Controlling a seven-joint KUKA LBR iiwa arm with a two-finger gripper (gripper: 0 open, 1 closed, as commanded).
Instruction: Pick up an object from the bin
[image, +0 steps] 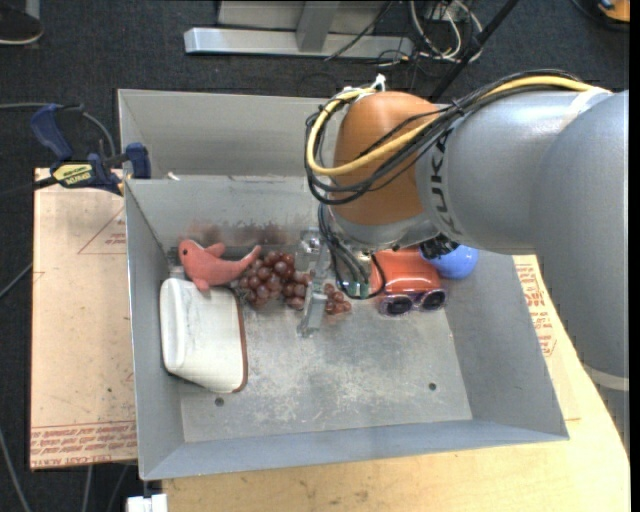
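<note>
In the camera view the gripper is low in the middle of the bin, at the right end of a bunch of dark red grapes that lies across the floor toward the back wall. A few grapes show on either side of it. Whether it is spread or closed I cannot tell, since the wrist and its cables hide the tip from above. The grapes look like a plastic cluster, so probably light. Each one is smooth, round and likely slippery, and the bunch as a whole is lumpy and may flex. I judge the best hold to be across the narrow right end, or on a stem if there is one, rather than on a single grape that could squirt out. A pink whale lies just left of the grapes with its tail touching them. A white tub sits in front of it against the left wall. An orange car with dark wheels stands just right of the gripper, and a blue ball lies behind the car. The car is the closest neighbour and could be nudged if the gripper shifts right. The whale's tail might drag along if the bunch is lifted. The front half of the floor is bare except for the tub at the left.
</note>
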